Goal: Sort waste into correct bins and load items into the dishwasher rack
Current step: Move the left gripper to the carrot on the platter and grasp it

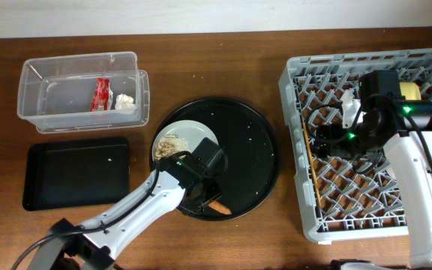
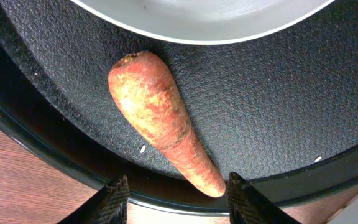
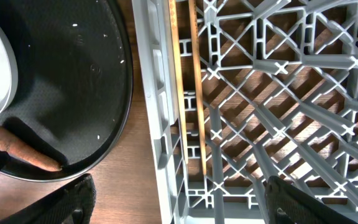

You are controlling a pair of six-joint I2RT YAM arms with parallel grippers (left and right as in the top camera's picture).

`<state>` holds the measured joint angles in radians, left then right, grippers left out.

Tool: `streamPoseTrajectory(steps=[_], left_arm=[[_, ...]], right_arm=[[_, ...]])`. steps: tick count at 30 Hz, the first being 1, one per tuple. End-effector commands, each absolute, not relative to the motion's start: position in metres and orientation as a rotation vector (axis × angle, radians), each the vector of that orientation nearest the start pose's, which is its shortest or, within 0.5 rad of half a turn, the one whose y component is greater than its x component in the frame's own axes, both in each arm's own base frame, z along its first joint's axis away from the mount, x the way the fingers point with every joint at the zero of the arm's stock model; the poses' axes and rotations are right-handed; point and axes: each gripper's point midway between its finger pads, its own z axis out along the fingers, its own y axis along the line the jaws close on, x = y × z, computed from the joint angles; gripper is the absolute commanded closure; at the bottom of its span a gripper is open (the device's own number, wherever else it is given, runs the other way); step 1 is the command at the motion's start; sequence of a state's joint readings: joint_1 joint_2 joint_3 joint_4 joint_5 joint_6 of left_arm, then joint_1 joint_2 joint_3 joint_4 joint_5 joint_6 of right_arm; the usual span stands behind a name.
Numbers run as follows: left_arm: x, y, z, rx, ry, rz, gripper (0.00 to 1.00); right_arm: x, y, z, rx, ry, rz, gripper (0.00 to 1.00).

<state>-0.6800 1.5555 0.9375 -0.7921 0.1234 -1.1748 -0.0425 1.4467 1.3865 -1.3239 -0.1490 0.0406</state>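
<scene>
Brown wood-grain table (image 1: 223, 75), with a pale wall strip along its far edge. On my right stands the dishwasher rack (image 1: 291, 90), a square light-grey plastic lattice. Two thin wooden chopsticks (image 3: 196, 93) lie along its near-side wall.

At the centre is a round black tray (image 1: 257, 150) with a pebbled surface and raised rim. It holds a smooth pale plate (image 1: 197, 133) with beige scraps (image 1: 172, 144) on it. Just beside the plate lies a tapered orange carrot (image 2: 160, 118).

On my left, a clear rimmed tub (image 1: 36, 82) contains a red wrapper (image 1: 100, 94) and a white tissue (image 1: 126, 101). A flat black tray (image 1: 73, 176) sits in front of the tub.

My left gripper (image 2: 178, 199) is partly open, its fingers straddling the carrot's thin end without gripping it. My right gripper (image 3: 191, 205) is spread and holds nothing, hanging over the rack's edge.
</scene>
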Motion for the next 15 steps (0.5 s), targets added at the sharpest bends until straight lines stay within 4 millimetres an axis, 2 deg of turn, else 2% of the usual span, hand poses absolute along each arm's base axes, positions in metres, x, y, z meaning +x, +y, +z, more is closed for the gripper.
streamPoseTrajectory(steps=[1,3,6,7,9,14,15], left_arm=[[0.213,-0.193,0.041,-0.771,3.006,-0.271,0.48],[0.213,-0.193,0.033,-0.783,3.020,-0.247,0.48],[0.212,-0.200,0.004,-0.777,3.067,-0.189,0.45],[0.215,-0.201,0.002,-0.775,3.063,-0.196,0.45],[0.217,-0.202,0.002,-0.772,3.051,-0.202,0.57],[0.221,-0.198,-0.003,-0.770,3.029,-0.157,0.59],[0.221,-0.197,-0.003,-0.769,3.030,-0.155,0.63]], right_arm=[[0.284,0.013,0.185,0.089,2.932,0.224,0.13],[0.284,0.013,0.185,0.089,2.933,0.224,0.13],[0.284,0.013,0.185,0.089,2.933,0.224,0.13],[0.284,0.013,0.186,0.089,2.932,0.224,0.13],[0.284,0.013,0.185,0.089,2.933,0.224,0.13],[0.284,0.013,0.185,0.089,2.933,0.224,0.13],[0.284,0.013,0.185,0.089,2.933,0.224,0.13]])
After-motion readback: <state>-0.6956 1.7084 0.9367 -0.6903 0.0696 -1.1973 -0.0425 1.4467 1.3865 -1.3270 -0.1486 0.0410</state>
